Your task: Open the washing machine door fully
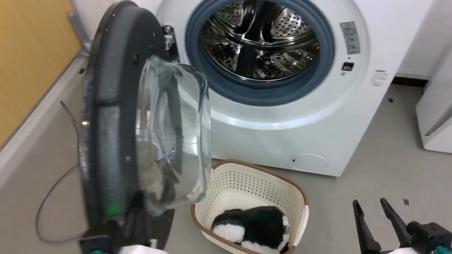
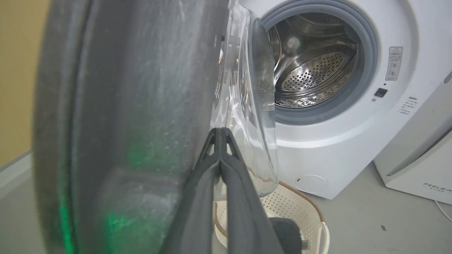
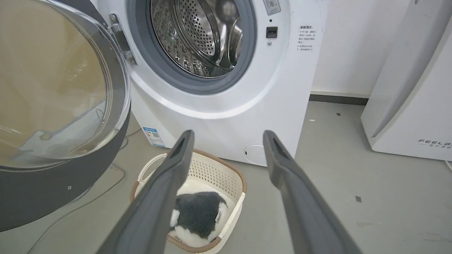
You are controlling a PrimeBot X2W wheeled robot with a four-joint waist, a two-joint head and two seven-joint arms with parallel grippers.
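The white washing machine stands ahead with its steel drum exposed. The washing machine door is swung out on its left hinge and stands nearly edge-on to me, its clear glass bowl bulging to the right. My left gripper is shut, fingers pressed together with nothing between them, tips resting against the door's inner black face beside the glass bowl. It shows in the head view low by the door. My right gripper hangs open at the lower right, away from the door.
A cream basket holding a black-and-white plush toy sits on the floor before the machine, just right of the door. A white FEELAIR appliance stands at the right. A grey cable lies by the yellow wall at the left.
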